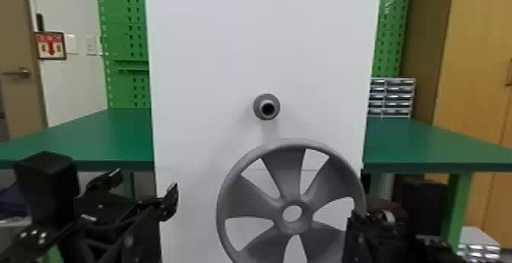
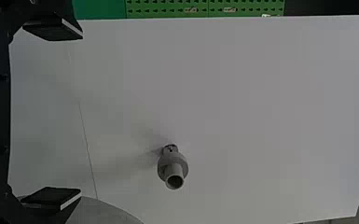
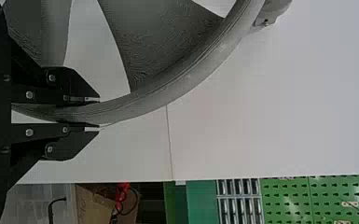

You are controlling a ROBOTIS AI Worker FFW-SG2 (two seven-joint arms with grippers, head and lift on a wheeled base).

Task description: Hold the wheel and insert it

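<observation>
As the right gripper (image 3: pixel 99 113) pinches its rim, a grey five-spoked wheel (image 1: pixel 284 170) stands upright before a white panel (image 1: pixel 213 52), its open hub below and slightly to the robot's right of a protruding peg (image 1: pixel 257 106). The right fingers are closed down to the rim's thickness, one on each side of it; the left gripper (image 2: pixel 81 113) holds nothing, its fingers spread wide.

The wheel looks like stiff, fairly light plastic, unlikely to bend but apt to pivot or slip in a one-sided pinch on a smooth, curved rim. The rim's free side, toward the robot's left, appears the best second hold, leaving the hub clear for the peg; prying on the spokes could strain them.

Behind the panel, a small drawer cabinet (image 1: pixel 392 97) rests on the green surface (image 1: pixel 426 140), its drawers apparently shut, their contents impossible to tell. Past the panel's edge in the right wrist view sits a cardboard box (image 3: pixel 93 207), with a red item (image 3: pixel 122 192) and dark cable beside or in it; which cannot be told.
</observation>
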